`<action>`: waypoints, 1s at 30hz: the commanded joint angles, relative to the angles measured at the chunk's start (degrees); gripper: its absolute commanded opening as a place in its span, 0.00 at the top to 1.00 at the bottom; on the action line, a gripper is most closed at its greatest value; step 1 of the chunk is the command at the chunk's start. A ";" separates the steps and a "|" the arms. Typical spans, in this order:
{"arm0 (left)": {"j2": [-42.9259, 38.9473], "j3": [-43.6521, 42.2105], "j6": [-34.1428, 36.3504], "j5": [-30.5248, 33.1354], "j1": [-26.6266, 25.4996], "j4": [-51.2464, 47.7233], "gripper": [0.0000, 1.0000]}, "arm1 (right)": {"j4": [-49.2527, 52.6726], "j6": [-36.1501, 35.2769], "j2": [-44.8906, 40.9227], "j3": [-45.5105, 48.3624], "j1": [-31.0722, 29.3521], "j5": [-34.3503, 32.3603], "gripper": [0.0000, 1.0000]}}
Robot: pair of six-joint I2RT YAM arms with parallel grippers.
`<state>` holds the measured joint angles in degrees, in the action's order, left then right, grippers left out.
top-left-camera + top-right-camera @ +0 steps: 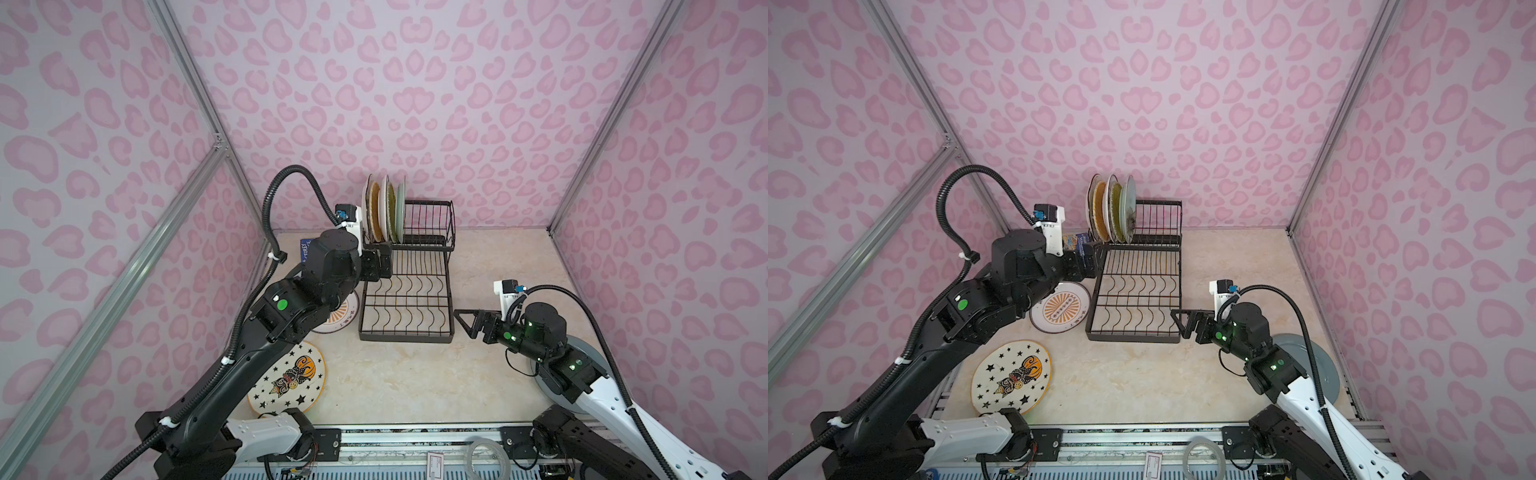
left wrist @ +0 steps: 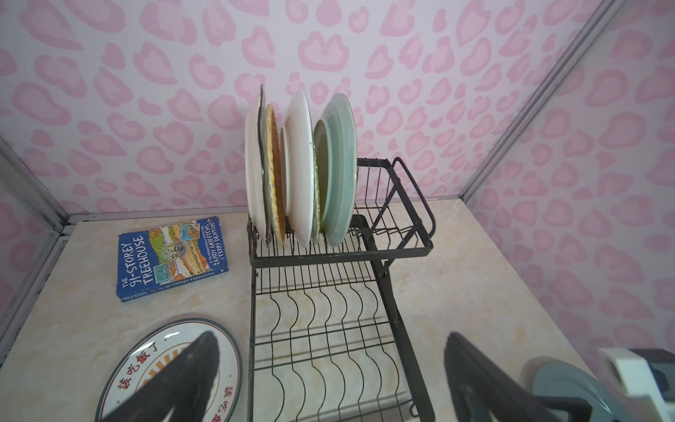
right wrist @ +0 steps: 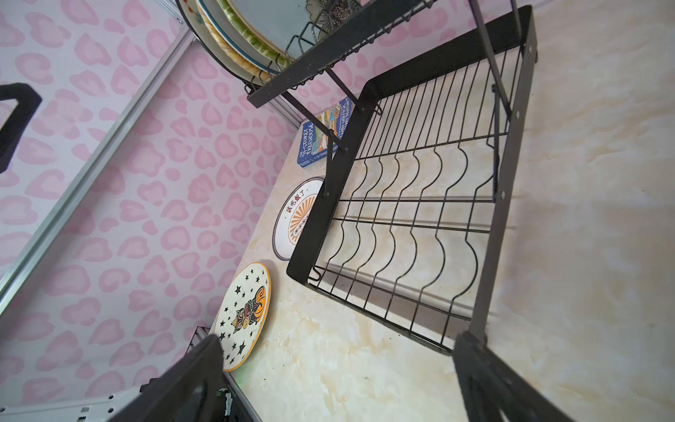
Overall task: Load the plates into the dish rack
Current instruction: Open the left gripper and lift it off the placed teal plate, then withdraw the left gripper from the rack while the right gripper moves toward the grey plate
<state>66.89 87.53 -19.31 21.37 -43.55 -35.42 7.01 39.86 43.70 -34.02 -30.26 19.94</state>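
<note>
upright in dish rack [image 2: 347, 253], plates [image 2: 299, 164] edge-on

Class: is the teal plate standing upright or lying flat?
Upright: the teal plate stands on edge in the dish rack's raised basket, at the row's end.

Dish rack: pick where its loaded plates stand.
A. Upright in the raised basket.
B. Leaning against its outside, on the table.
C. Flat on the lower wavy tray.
A: the plates stand on edge in the raised basket of the dish rack, and the lower tray holds none.
</note>
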 commanded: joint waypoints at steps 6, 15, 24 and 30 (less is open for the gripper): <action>-9.18 -10.07 6.12 -20.45 0.09 7.98 0.02 | 1.82 -0.18 2.28 -0.97 -0.11 -4.07 0.02; -15.62 -22.14 7.45 -28.65 0.13 11.72 0.02 | 14.70 0.63 3.42 -1.23 -0.07 -22.83 0.02; -16.83 -27.05 8.06 -30.64 0.18 13.89 0.02 | 17.84 4.68 6.10 -0.35 5.73 -24.53 0.02; -15.22 -27.50 7.26 -32.05 0.18 14.02 0.02 | 21.81 9.36 8.44 0.12 12.50 -25.66 0.02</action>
<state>50.89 59.96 -12.01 -9.19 -43.46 -23.42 25.85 46.30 51.33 -34.37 -19.64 -4.36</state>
